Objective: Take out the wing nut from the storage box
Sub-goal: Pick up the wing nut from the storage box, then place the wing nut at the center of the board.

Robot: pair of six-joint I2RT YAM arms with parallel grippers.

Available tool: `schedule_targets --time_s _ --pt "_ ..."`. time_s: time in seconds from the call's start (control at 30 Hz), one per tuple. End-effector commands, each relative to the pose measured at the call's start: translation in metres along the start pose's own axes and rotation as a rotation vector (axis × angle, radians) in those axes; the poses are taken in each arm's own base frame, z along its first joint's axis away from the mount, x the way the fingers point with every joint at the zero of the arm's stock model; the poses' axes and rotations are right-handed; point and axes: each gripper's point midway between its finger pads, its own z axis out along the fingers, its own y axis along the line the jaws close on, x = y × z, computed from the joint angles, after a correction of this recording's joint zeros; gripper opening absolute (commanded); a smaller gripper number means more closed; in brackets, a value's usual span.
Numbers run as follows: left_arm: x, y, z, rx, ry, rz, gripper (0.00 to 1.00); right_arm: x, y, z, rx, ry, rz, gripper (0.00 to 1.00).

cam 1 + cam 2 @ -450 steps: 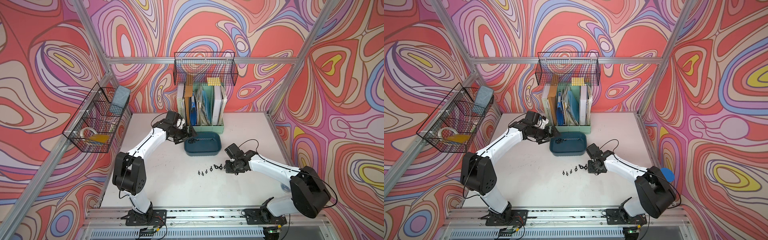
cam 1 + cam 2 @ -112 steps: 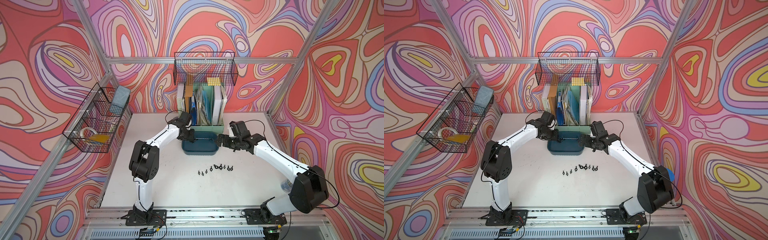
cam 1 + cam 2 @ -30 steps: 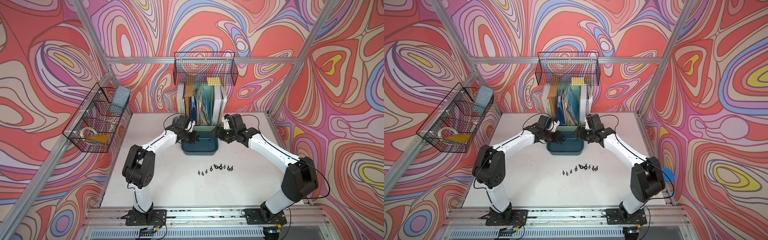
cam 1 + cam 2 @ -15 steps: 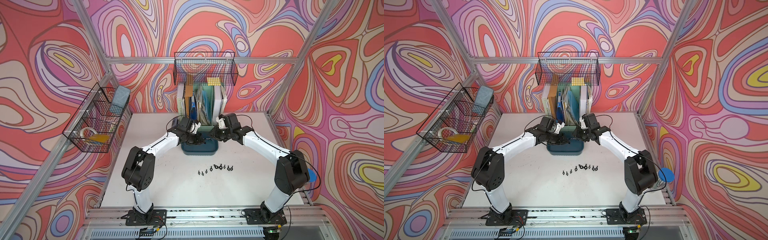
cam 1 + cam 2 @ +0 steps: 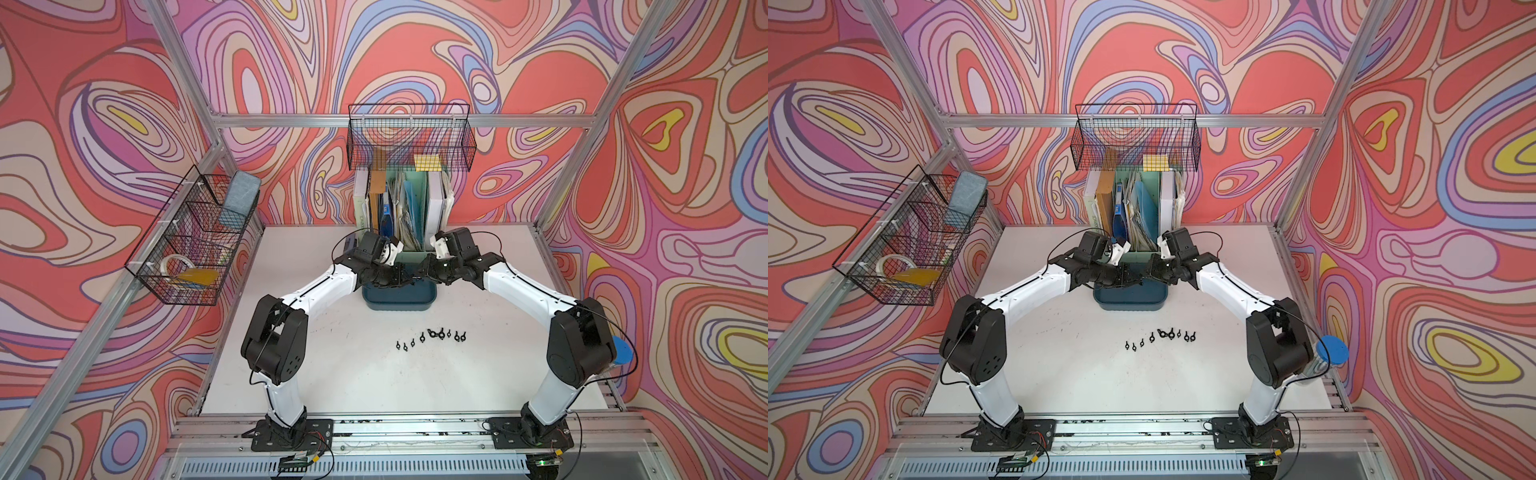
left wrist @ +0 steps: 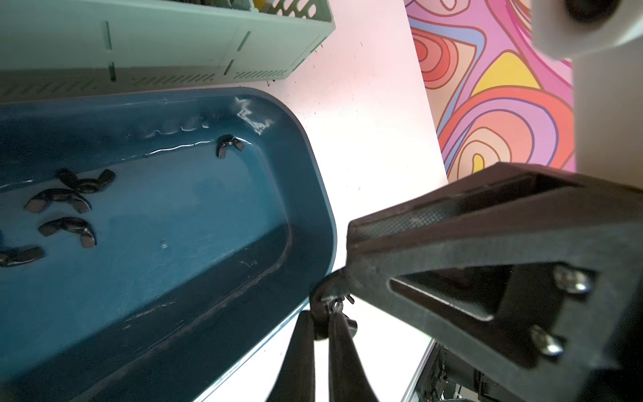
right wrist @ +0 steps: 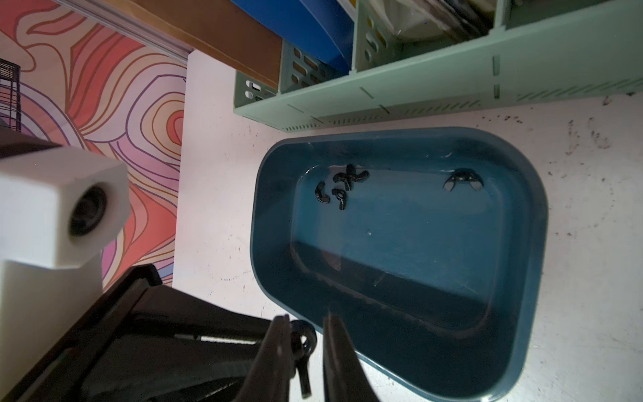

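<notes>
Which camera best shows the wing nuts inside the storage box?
Right wrist: it sees nearly the whole storage box floor, wing nuts clustered plus one apart. Left wrist crops the cluster; in both top views the arms hide them.

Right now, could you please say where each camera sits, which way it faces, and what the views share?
Top views: high at the front, looking down towards the back wall; the left arm and right arm meet over the storage box.
Left wrist: behind the left end effector, facing into the box; its fingers pinch a wing nut.
Right wrist: behind the right end effector, facing into the box; its fingers flank that nut.
Shared: both wrist views show the box, that nut and the file holder.
</notes>
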Motion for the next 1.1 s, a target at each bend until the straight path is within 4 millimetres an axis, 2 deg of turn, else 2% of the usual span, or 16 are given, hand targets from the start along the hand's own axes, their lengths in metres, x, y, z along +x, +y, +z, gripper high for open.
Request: schedule_targets --time_s 0.0,0.2,0.27,0.37,0.47,0.57,0.73,0.8,0.83,0.87,0.93,1.07 --pt "-0.005 -0.015 -0.007 0.042 -0.023 0.023 0.03 0.001 0.005 0.006 -0.015 0.012 -0.003 0.19" --pt "-0.004 -0.015 -0.006 0.044 -0.018 0.024 0.03 0.005 0.009 0.007 -0.021 0.021 -0.012 0.17" --pt "-0.004 -0.015 -0.005 0.044 -0.017 0.023 0.03 0.005 0.009 0.007 -0.020 0.020 -0.012 0.11" --pt "-0.003 -0.016 -0.005 0.046 -0.015 0.024 0.03 0.004 0.010 0.006 -0.020 0.020 -0.013 0.08" --pt "-0.004 -0.016 -0.006 0.045 -0.015 0.026 0.06 0.008 0.002 0.015 -0.003 0.040 -0.005 0.01" --pt "-0.004 -0.016 -0.006 0.043 -0.015 0.027 0.07 0.008 0.000 0.014 0.010 0.037 -0.004 0.00" --pt "-0.005 -0.012 -0.010 0.014 -0.027 0.029 0.25 0.009 -0.005 0.011 0.043 0.029 -0.006 0.00" --pt "-0.007 -0.010 -0.012 -0.001 -0.033 0.030 0.40 0.011 -0.011 0.010 0.072 0.032 -0.004 0.00" --pt "-0.007 -0.009 -0.014 -0.009 -0.037 0.029 0.44 0.008 -0.007 0.001 0.074 0.014 -0.013 0.00" --pt "-0.008 -0.007 -0.015 -0.015 -0.043 0.030 0.48 0.008 -0.010 -0.002 0.090 0.009 -0.012 0.00" --pt "-0.010 -0.005 -0.019 -0.022 -0.052 0.028 0.49 0.009 -0.015 -0.007 0.120 0.002 -0.011 0.00" --pt "-0.016 0.004 -0.029 -0.050 -0.078 0.016 0.66 0.017 -0.031 -0.017 0.209 0.003 -0.002 0.00"
